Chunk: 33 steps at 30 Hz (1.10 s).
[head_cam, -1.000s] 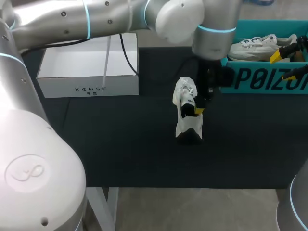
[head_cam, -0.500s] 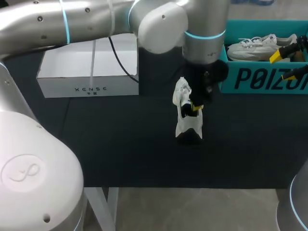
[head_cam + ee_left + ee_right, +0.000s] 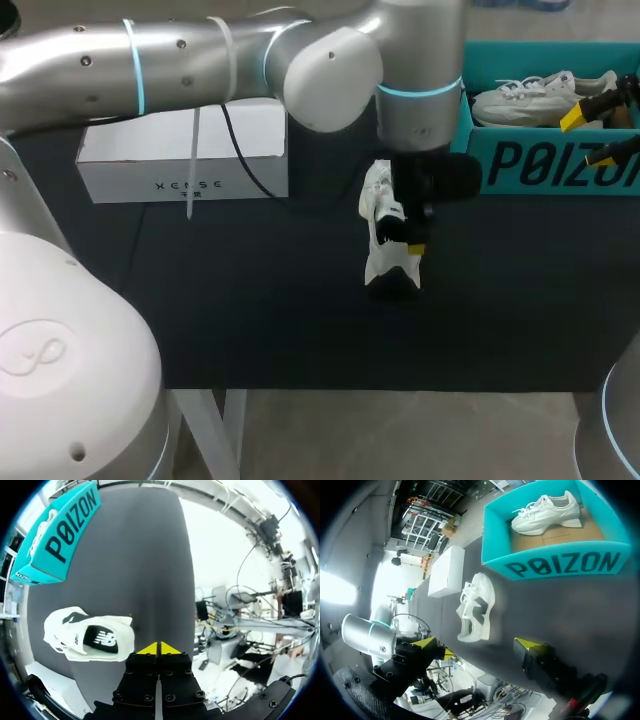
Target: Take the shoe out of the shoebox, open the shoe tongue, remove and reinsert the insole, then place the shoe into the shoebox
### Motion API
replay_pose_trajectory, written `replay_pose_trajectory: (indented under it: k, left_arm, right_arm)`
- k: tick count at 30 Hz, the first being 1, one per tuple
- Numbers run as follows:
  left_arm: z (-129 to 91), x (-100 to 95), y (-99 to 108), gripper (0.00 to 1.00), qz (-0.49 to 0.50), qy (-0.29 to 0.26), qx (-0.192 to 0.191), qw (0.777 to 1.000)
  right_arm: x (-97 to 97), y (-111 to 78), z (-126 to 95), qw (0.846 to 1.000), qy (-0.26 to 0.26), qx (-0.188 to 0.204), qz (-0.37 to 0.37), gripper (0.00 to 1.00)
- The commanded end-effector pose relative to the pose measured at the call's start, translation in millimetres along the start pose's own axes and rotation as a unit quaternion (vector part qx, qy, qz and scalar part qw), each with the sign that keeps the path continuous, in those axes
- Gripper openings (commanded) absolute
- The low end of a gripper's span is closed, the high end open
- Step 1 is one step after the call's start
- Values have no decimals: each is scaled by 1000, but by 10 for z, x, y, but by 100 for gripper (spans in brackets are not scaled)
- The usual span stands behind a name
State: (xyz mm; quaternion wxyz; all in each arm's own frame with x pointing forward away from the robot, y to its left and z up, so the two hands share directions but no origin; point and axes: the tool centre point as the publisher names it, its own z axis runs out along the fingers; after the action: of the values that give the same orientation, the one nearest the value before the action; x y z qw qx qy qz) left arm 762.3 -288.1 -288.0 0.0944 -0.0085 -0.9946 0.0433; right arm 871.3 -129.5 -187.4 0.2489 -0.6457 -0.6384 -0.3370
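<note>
A white shoe (image 3: 383, 235) with a dark inside lies on the black mat in the middle of the head view. My left arm comes across from the left, and its gripper (image 3: 414, 244) hangs shut and empty just to the right of the shoe's opening. In the left wrist view the left gripper (image 3: 159, 649) has its yellow tips pressed together, with the shoe (image 3: 87, 636) beside them. The teal shoebox (image 3: 530, 165) stands at the back right and holds a second white shoe (image 3: 540, 97). My right gripper (image 3: 590, 137) stays open by the box's front wall. In the right wrist view the right gripper (image 3: 477, 644) faces the shoe (image 3: 477, 607).
A white closed box (image 3: 185, 150) stands at the back left, with a cable hanging from my left arm across it. The black mat (image 3: 250, 310) is bare in front of the shoe. The table's front edge runs near the lower part of the head view.
My left gripper has come down a little beside the shoe, and the arm has shifted left. The shoe and my right gripper have not moved.
</note>
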Motion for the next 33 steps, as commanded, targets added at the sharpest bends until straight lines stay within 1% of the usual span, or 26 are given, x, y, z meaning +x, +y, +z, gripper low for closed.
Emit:
replay_pose_trajectory:
  k: [1, 3, 4, 5, 6, 7, 8, 9, 10, 11, 12, 13, 15, 16, 17, 18, 19, 20, 22, 23, 25, 27, 29, 33]
  left_arm:
    - [-8, -116, -67, 0, 12, 35, -10, 999]
    - [-8, -116, -67, 0, 12, 35, -10, 999]
    - [-13, -148, -55, 0, 12, -7, -6, 1000]
    - [-24, -164, -43, 0, 17, -29, 9, 999]
    - [-28, -218, -3, 0, 5, -76, 9, 997]
    - [-35, -237, 27, 0, 14, -87, 23, 996]
    - [-34, -291, 78, 0, 2, -111, 20, 994]
    - [-35, -314, 112, 0, 15, -122, 24, 992]
    - [-37, -346, 160, 0, 7, -135, 23, 991]
    - [-39, -374, 195, 0, 15, -138, 35, 990]
    - [-41, -387, 229, 0, 29, -127, 47, 990]
    - [-35, -409, 260, 0, 20, -115, 48, 992]
    - [-32, -418, 287, 0, 34, -93, 51, 994]
    - [-27, -434, 302, 23, 31, -95, 43, 994]
    - [-21, -440, 309, 40, 41, -87, 46, 994]
    - [-14, -446, 316, 79, 43, -75, 48, 995]
    - [-4, -447, 318, 89, 53, -65, 49, 995]
    - [14, -432, 313, 100, 67, -43, 50, 996]
    - [64, -425, 309, 100, 64, -46, 28, 996]
    - [92, -425, 307, 100, 70, -35, 29, 996]
    - [158, -437, 301, 100, 67, -30, 24, 997]
    - [235, -456, 288, 100, 61, -31, 22, 997]
    - [324, -468, 264, 100, 57, -42, 8, 997]
    - [449, -488, 206, 100, 48, -35, 25, 998]
  right_arm:
    - [4, -2, 0, 1000, -2, 0, 1, 100]
    - [4, -2, 0, 1000, -2, 0, 1, 100]
    - [4, -2, 0, 1000, -2, 0, 1, 100]
    - [4, -2, 0, 1000, -2, 0, 1, 100]
    - [4, -2, 0, 1000, -2, 0, 1, 100]
    - [4, -2, 0, 1000, -2, 0, 1, 100]
    - [4, -2, 0, 1000, -2, 0, 1, 100]
    - [4, -2, 0, 1000, -2, 0, 1, 100]
    - [4, -2, 0, 1000, -2, 0, 1, 100]
    - [4, -2, 0, 1000, -2, 0, 1, 100]
    - [4, -2, 0, 1000, -2, 0, 1, 100]
    - [4, -2, 0, 1000, -2, 0, 1, 100]
    - [4, -2, 0, 1000, -2, 0, 1, 100]
    - [4, -2, 0, 1000, -2, 0, 1, 100]
    - [4, -2, 0, 1000, -2, 0, 1, 100]
    - [4, -2, 0, 1000, -2, 0, 1, 100]
    - [4, -2, 0, 1000, -2, 0, 1, 100]
    - [4, -2, 0, 1000, -2, 0, 1, 100]
    - [4, -2, 0, 1000, -2, 0, 1, 100]
    - [4, -2, 0, 1000, -2, 0, 1, 100]
    - [4, -2, 0, 1000, -2, 0, 1, 100]
    - [4, -2, 0, 1000, -2, 0, 1, 100]
    - [4, -2, 0, 1000, -2, 0, 1, 100]
    - [4, -2, 0, 1000, -2, 0, 1, 100]
